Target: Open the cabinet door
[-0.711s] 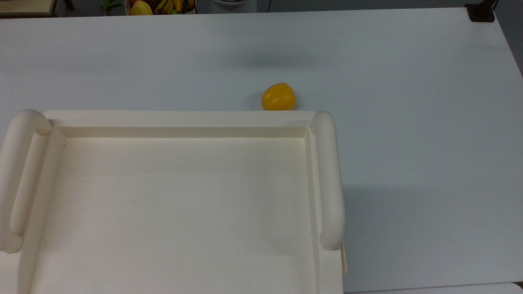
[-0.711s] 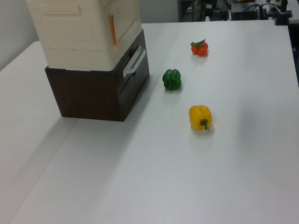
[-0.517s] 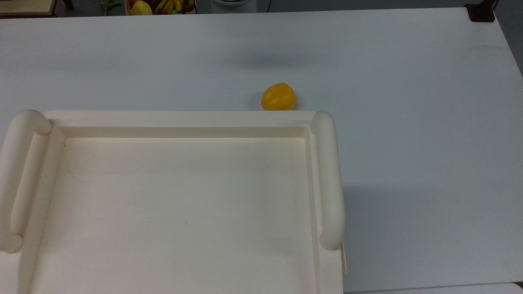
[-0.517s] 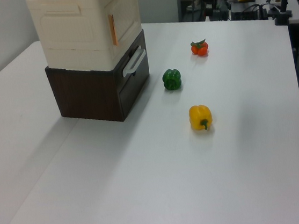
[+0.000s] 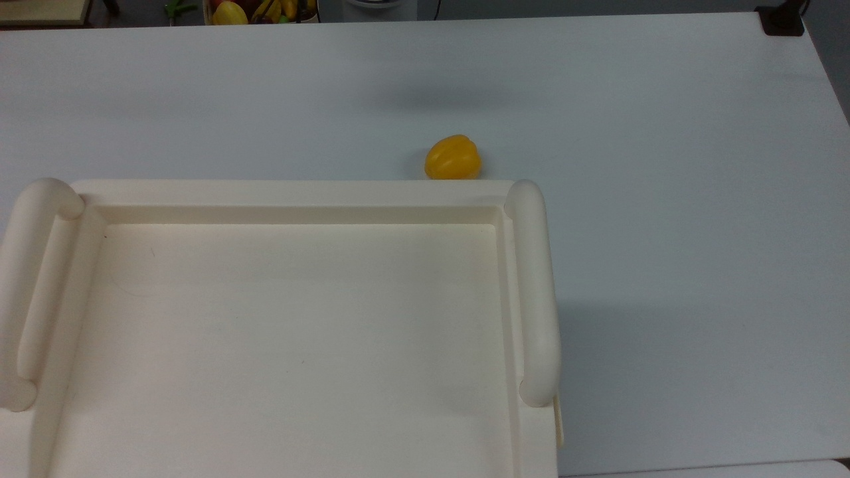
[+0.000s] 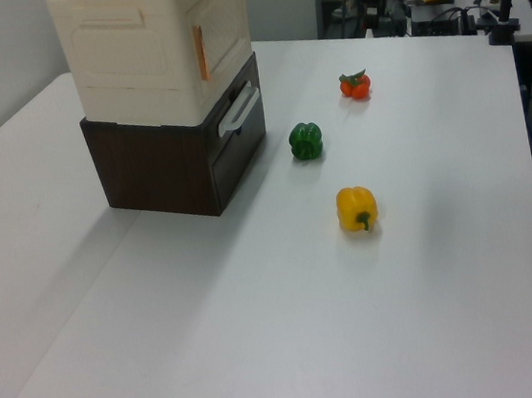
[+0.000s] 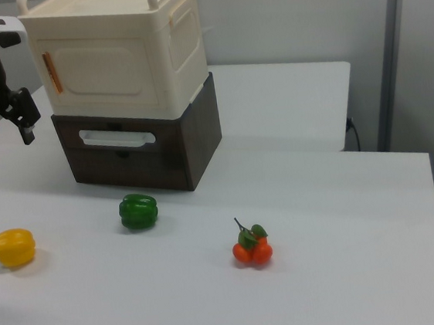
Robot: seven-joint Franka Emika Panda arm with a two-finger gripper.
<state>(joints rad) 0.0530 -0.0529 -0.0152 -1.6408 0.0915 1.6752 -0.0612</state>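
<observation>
The cream-white cabinet [image 7: 116, 56] stands on a dark brown drawer unit [image 7: 142, 151]. Its cabinet door [image 7: 107, 75] sits flush in the front face, with an orange handle strip [image 7: 51, 72] at the right view's left edge of the door. In the left view the same door [image 6: 223, 26] faces right, handle [image 6: 199, 53] near the corner. My gripper [image 7: 1, 127] hangs open at the right view's left, beside the cabinet's front, a little apart from the handle and holding nothing. From the top view I look down on the cabinet's recessed top [image 5: 292, 332].
A yellow bell pepper [image 7: 14, 247] [image 5: 453, 158], a green pepper [image 7: 138, 211] and orange tomatoes [image 7: 251, 250] lie on the white table [image 6: 288, 312] in front of the cabinet. The drawer has a white handle [image 7: 117, 136].
</observation>
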